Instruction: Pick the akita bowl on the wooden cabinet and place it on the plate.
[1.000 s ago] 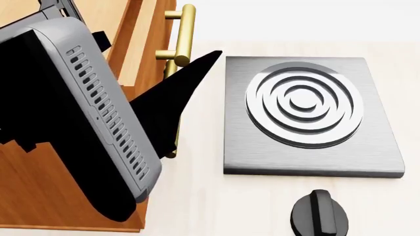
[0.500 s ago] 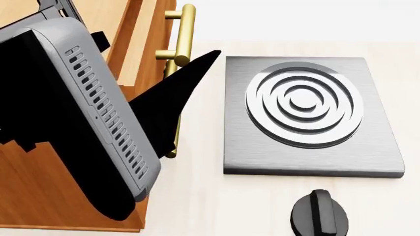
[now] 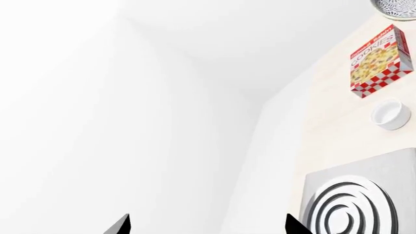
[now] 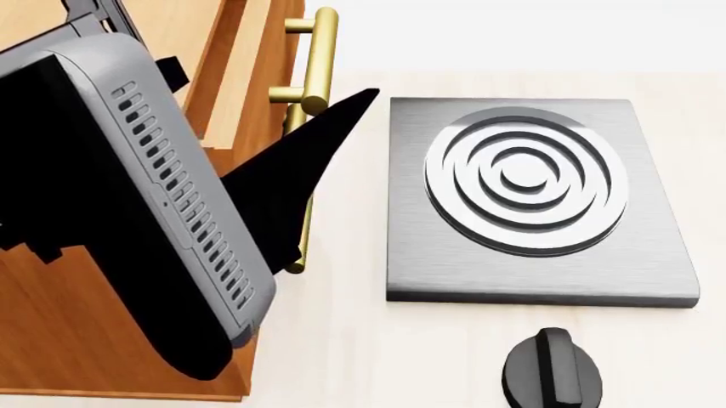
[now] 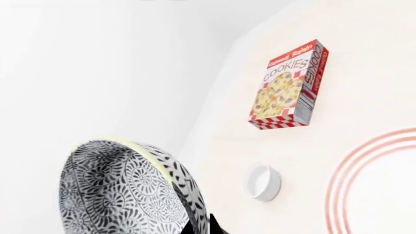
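1. Your right gripper [image 5: 209, 225] shows only as a dark fingertip at the frame edge of its wrist view, pressed against the akita bowl [image 5: 123, 192]. The bowl hangs tilted, clear of any surface, so it reads as clamped by its wall, though the jaws themselves are mostly out of frame.
2. Your left gripper [image 3: 206, 225] shows two dark fingertips set well apart with nothing between them, so its jaws are spread and empty.
3. Beyond the held bowl, the plate [image 5: 383, 187], red-ringed at its rim, lies on the pale counter. A small white cup [image 5: 263, 182] sits between bowl and plate, with a cookie box [image 5: 289, 85] lying flat further off.
4. From the head view, your left arm [image 4: 148, 204] blocks most of the wooden cabinet [image 4: 244, 76]. A grey stove slab [image 4: 533, 200] lies beside it, a black knob [image 4: 556, 365] nearer you.
5. In the left wrist view, a second patterned bowl [image 3: 396, 7] peeks in at the frame edge; which of the pair it is cannot be told.
6. The bowl appears lifted, likely for carrying over the cup to the plate.
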Motion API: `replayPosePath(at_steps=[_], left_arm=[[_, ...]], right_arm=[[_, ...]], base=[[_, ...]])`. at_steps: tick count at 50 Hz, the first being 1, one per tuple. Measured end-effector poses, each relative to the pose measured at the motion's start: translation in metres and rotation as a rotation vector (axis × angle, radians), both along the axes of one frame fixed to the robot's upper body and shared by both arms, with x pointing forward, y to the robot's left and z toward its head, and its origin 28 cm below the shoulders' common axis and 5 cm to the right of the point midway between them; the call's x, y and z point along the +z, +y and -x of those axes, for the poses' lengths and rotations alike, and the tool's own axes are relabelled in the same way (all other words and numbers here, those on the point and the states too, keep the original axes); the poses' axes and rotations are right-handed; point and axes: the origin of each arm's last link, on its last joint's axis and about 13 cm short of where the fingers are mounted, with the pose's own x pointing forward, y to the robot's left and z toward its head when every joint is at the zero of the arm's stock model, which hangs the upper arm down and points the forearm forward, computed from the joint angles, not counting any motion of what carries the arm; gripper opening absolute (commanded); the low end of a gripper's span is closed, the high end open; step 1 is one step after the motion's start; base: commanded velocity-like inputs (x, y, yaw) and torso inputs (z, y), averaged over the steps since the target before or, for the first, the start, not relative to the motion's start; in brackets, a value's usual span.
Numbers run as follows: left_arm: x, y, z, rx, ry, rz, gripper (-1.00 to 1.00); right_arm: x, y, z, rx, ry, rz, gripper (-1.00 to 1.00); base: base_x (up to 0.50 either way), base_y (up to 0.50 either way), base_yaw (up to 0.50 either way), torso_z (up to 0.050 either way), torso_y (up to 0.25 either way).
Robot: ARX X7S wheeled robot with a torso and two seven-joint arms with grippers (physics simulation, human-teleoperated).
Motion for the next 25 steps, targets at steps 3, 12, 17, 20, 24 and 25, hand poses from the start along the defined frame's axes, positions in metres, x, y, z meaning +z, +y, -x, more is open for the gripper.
replayPosePath(at_steps=[3, 12, 17, 20, 24, 25], left_arm=[[0.0, 0.0, 0.0, 0.0, 0.001, 0.0, 1.0], [-0.001, 0.0, -0.001, -0.001, 0.002, 0.001, 1.0], [-0.001, 0.0, -0.001, -0.001, 0.004, 0.001, 1.0], [-0.001, 0.0, -0.001, -0.001, 0.004, 0.001, 1.0], [-0.002, 0.0, -0.002, -0.001, 0.006, 0.002, 1.0], [-0.002, 0.0, -0.002, -0.001, 0.006, 0.002, 1.0]], right_arm=[[-0.001, -0.001, 0.001, -0.005, -0.001, -0.005, -1.0], [-0.003, -0.006, 0.004, -0.031, -0.004, -0.019, -1.0], [-0.005, -0.009, 0.006, -0.046, -0.005, -0.025, -1.0], [-0.006, -0.011, 0.007, -0.055, -0.006, -0.027, -1.0], [-0.007, -0.013, 0.009, -0.065, -0.006, -0.029, -1.0], [-0.008, -0.014, 0.009, -0.068, -0.006, -0.031, -1.0]], base=[[0.0, 0.0, 0.0, 0.0, 0.0], [0.0, 0.0, 0.0, 0.0, 0.0], [0.0, 0.0, 0.0, 0.0, 0.0], [0.0, 0.0, 0.0, 0.0, 0.0], [0.0, 0.0, 0.0, 0.0, 0.0], [0.0, 0.0, 0.0, 0.0, 0.0]])
